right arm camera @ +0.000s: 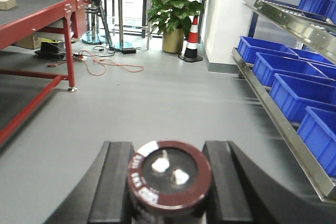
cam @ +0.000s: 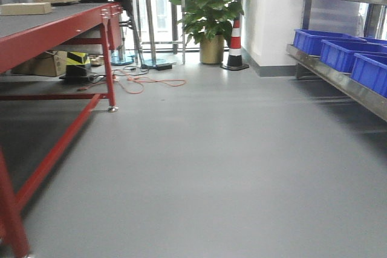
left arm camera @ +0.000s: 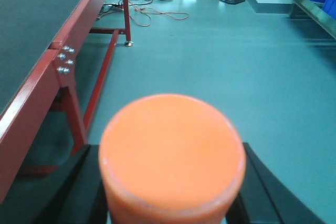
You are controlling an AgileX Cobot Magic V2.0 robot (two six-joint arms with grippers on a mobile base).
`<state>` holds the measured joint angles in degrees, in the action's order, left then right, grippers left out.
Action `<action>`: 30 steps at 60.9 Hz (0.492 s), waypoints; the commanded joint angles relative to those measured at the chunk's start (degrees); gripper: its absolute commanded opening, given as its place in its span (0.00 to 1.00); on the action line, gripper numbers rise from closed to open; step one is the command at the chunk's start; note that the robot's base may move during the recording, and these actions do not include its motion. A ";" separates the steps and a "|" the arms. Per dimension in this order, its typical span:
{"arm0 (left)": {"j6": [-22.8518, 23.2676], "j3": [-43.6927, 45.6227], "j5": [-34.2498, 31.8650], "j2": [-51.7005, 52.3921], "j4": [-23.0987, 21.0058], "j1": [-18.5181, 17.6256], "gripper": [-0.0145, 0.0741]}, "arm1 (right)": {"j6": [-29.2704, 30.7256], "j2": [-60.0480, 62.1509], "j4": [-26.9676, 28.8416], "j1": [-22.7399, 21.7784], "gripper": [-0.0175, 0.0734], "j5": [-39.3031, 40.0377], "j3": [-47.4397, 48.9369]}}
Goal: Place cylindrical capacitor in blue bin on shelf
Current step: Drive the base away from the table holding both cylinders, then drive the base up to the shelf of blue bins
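Floor (cam: 211, 161): grey, smooth, wide open aisle running to a white wall and glazed doors at the far end

Shelf (right arm camera: 278, 114): shiny steel rack along the right side, sloping tiers with broad front rails. Blue bins (right arm camera: 299, 90) stand in a row on the lower tier, more on the tier above

Bench (cam: 54, 34): red steel frame, dark top, along the left side. Two cardboard boxes (cam: 25, 8) lie on its far end; another box and a yellow-black object sit below it

Potted plant (cam: 211, 4): large, leafy, in a gold pot at the far end. A red-and-white traffic cone (cam: 235, 43) stands just beside it, against the wall. An orange cable (cam: 142, 83) trails over the floor near the bench leg

Left pincer (left arm camera: 170, 182): black fingers (left arm camera: 79, 192) spread wide and pressed to both flanks of an orange cylinder (left arm camera: 172, 150), which it grips. The cylinder's flat end faces the camera, blurred, above the floor beside the bench

Right pincer (right arm camera: 168, 182): fingers (right arm camera: 113, 182) closed against either side of the cylindrical capacitor (right arm camera: 169, 174), gripping it. Jaws roughly half open, filled by the part

Capacitor: upright in the right pincer, above bare floor, well apart from the bins, shelf off to its right. Dark brown sleeve, pale print, two silvery terminals on top
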<state>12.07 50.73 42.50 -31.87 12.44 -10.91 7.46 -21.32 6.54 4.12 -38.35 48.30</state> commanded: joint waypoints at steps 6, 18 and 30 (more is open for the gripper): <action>0.13 -0.02 -1.49 0.24 -0.05 -0.36 0.04 | 0.21 0.01 -0.08 0.12 0.08 1.58 0.04; 0.13 -0.02 -1.49 0.24 -0.05 -0.36 0.04 | 0.21 0.01 -0.08 0.12 0.08 1.58 0.04; 0.13 -0.02 -1.49 0.24 -0.05 -0.36 0.04 | 0.21 0.01 -0.08 0.12 0.08 1.58 0.04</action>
<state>12.07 50.73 42.50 -31.87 12.44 -10.91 7.46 -21.32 6.54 4.12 -38.35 48.30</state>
